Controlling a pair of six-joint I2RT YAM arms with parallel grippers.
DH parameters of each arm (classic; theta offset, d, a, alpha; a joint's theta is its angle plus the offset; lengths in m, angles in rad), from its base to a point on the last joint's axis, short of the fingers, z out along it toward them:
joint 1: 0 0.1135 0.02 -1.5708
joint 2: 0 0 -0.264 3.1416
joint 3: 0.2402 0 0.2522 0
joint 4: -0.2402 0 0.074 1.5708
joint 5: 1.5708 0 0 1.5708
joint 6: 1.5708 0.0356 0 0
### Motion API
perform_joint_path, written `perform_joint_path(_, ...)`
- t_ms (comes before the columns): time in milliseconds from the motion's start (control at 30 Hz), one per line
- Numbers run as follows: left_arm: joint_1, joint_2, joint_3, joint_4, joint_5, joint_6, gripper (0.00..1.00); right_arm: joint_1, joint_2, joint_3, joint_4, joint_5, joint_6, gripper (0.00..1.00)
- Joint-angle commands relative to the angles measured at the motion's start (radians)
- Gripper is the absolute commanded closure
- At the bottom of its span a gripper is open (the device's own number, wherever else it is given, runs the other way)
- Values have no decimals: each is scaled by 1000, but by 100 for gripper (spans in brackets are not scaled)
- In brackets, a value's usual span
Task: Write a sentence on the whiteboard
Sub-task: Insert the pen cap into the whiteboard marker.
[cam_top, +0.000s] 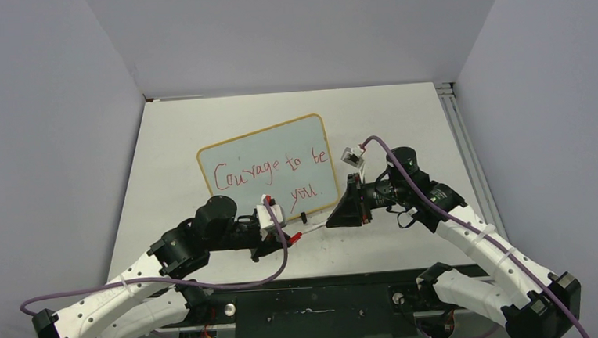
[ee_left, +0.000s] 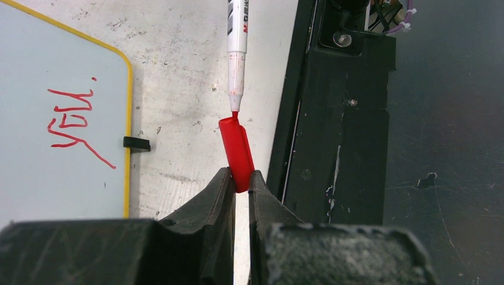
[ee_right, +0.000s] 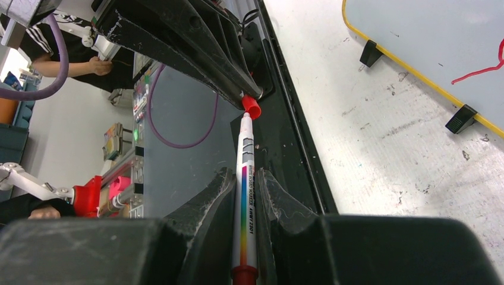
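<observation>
Cap [ee_left: 236, 151] and marker [ee_left: 236, 35] meet just below the lower right corner of the whiteboard [cam_top: 236, 153] in the top view. Your left jaws are pinched closed on the red cap's lower end. Your right jaws are clamped around the marker's barrel near its back end. In the left wrist view the marker comes down from the top of the frame and its tip touches the cap's open mouth. The whiteboard sits at a slant on the tabletop [cam_top: 402, 116] at the centre of the top view. The sentence [cam_top: 271, 171], "Courage to be you", runs across it in red on two lines.
</observation>
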State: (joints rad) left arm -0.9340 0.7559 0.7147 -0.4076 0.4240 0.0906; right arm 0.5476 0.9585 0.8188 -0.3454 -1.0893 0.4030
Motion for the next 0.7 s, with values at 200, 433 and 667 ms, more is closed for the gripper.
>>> perform_joint_path(200,2,-7,8,43,21,9,100,11,7,12,41,5,-29,95)
perform_joint_path(433,3,-3,8,41,22,8,100,1,-8,27,34,19,-33,95)
perform_joint_path(667,3,-4,8,39,22,9,100,-7,-15,40,13,17,-44,95)
